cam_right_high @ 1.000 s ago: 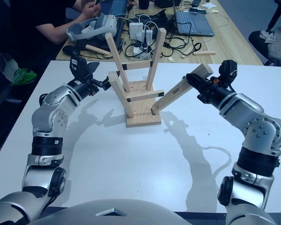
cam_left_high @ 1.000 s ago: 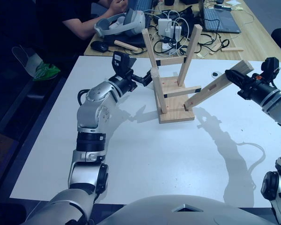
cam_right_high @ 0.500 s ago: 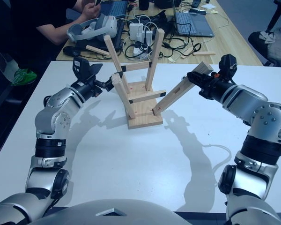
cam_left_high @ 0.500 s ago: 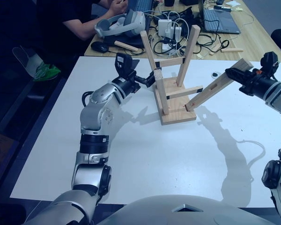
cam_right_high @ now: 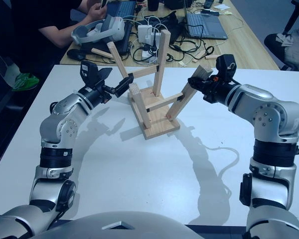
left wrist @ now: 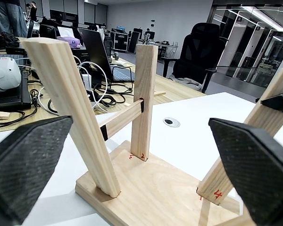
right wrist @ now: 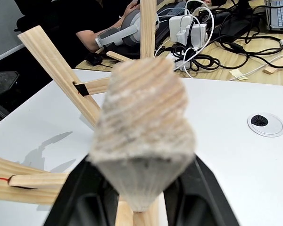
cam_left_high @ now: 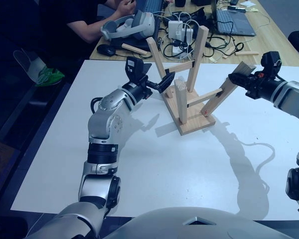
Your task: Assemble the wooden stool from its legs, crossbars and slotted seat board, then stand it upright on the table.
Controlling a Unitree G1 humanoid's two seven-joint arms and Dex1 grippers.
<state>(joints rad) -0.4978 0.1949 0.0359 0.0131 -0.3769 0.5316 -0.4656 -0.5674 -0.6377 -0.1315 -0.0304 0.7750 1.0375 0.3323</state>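
The stool point(cam_left_high: 189, 104) sits upside down mid-table on its seat board point(cam_left_high: 195, 125). The right gripper point(cam_left_high: 237, 79) is clamped on the tilted leg point(cam_left_high: 215, 100), and the left gripper point(cam_left_high: 163, 82) hovers beside a rear leg point(cam_left_high: 157, 56), jaws apart. The tilted leg probably needs pressing upright next, with the frame braced.

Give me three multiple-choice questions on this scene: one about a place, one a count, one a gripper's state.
1. The seat board rests on: A the white table; B the wooden desk; C the floor.
2. How many legs stand in it? A two; B four; C six.
3. The right gripper is: A open; B shut on a leg; C shut on a cable.
Answers: 1 A, the board lies flat on the table; 2 B, four point upward; 3 B, it clamps the leaning leg's top end.
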